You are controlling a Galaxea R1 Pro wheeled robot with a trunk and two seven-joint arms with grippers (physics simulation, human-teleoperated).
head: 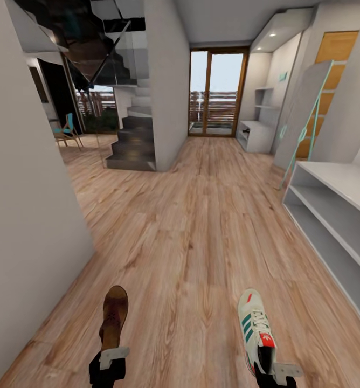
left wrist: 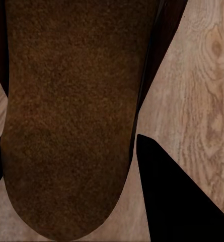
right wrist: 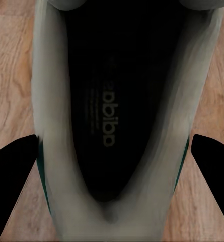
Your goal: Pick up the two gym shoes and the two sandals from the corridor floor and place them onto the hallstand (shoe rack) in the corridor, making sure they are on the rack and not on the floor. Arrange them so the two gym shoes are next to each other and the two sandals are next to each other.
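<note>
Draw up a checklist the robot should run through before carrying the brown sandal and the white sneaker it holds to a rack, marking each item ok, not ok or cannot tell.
1. Left gripper holds the dark brown leather sandal: ok, the sandal sits between its fingers, off the floor.
2. Right gripper holds the white lace-up sneaker with green stripes: ok, fingers flank it in the right wrist view.
3. Grip firm enough for travel: cannot tell.
4. Low pale grey rack with open compartments in sight: ok, at the right.
5. Light wood-grain plank floor toward that rack free of obstacles: ok as far as the head view shows.
6. It is the unit with wall shelves: cannot tell.
</note>
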